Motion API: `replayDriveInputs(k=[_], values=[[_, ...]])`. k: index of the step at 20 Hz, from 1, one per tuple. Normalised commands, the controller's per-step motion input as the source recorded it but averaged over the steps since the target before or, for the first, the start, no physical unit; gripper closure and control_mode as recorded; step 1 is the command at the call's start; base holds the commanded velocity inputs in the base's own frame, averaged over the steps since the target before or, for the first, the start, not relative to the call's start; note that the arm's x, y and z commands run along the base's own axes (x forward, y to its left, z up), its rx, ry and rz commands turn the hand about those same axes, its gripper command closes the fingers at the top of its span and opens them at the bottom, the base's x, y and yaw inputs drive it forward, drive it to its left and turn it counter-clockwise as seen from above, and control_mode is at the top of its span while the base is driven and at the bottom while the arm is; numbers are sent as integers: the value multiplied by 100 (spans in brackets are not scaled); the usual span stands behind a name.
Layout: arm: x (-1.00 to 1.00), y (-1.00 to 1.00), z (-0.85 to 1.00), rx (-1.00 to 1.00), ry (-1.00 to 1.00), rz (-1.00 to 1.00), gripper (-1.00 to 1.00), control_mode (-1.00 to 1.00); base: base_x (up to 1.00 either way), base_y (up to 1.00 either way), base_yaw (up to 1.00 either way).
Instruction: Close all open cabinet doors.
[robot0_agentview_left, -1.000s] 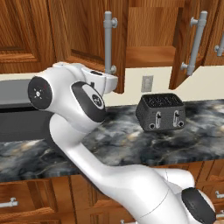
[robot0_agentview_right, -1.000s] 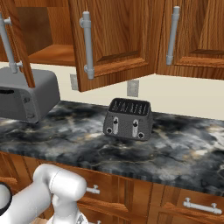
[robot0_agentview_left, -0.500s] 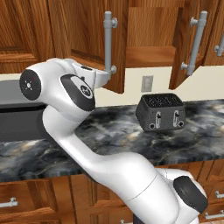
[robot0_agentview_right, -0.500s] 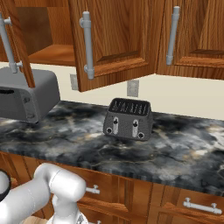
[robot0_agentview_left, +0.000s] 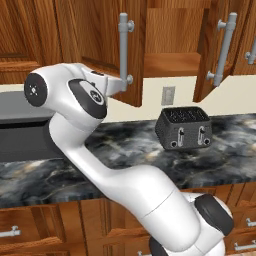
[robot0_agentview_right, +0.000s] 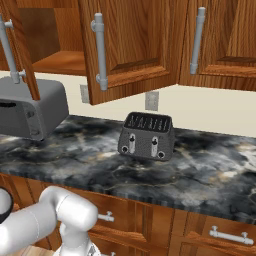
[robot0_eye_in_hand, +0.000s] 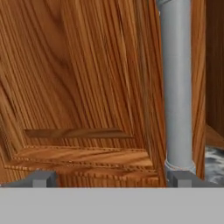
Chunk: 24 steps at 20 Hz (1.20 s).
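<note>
We see two cabinet doors standing open above the tabletop (robot0_agentview_left: 125, 150). In the left base view the left door (robot0_agentview_left: 107, 45) hangs ajar at about 12 o'clock, its silver bar handle (robot0_agentview_left: 123, 50) facing us, and the right door (robot0_agentview_left: 220, 45) swings out at about 1 o'clock, with the bare cabinet shelf (robot0_agentview_left: 172, 62) between them. In the right base view the same pair appear as one door (robot0_agentview_right: 20, 50) at 10 o'clock and another door (robot0_agentview_right: 132, 45) at 12 o'clock.

Our gripper (robot0_eye_in_hand: 111, 177) sits close against a raised wooden panel, its two dark fingertips (robot0_eye_in_hand: 41, 178) set wide apart at 6 o'clock in the hand view, with nothing between them. The bar handle (robot0_eye_in_hand: 177, 83) runs up at 2 o'clock, its lower mount just above the right fingertip.

A dark toaster (robot0_agentview_left: 183, 128) stands on the marbled tabletop at 3 o'clock in the left base view, below a wall outlet (robot0_agentview_left: 168, 95). A grey toaster oven (robot0_agentview_right: 30, 107) sits at 9 o'clock in the right base view.
</note>
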Motion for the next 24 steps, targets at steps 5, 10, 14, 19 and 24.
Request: replayDriveInputs(k=[5, 10, 14, 19, 24], values=[[28, -18, -1, 0, 0, 0, -100, -100, 0, 0, 0], [33, -21, -3, 0, 0, 0, -100, -100, 0, 0, 0], [32, -24, -2, 0, 0, 0, -100, -100, 0, 0, 0], [28, -30, 0, 0, 0, 0, -100, -100, 0, 0, 0], [23, -33, 0, 0, 0, 0, -100, -100, 0, 0, 0]])
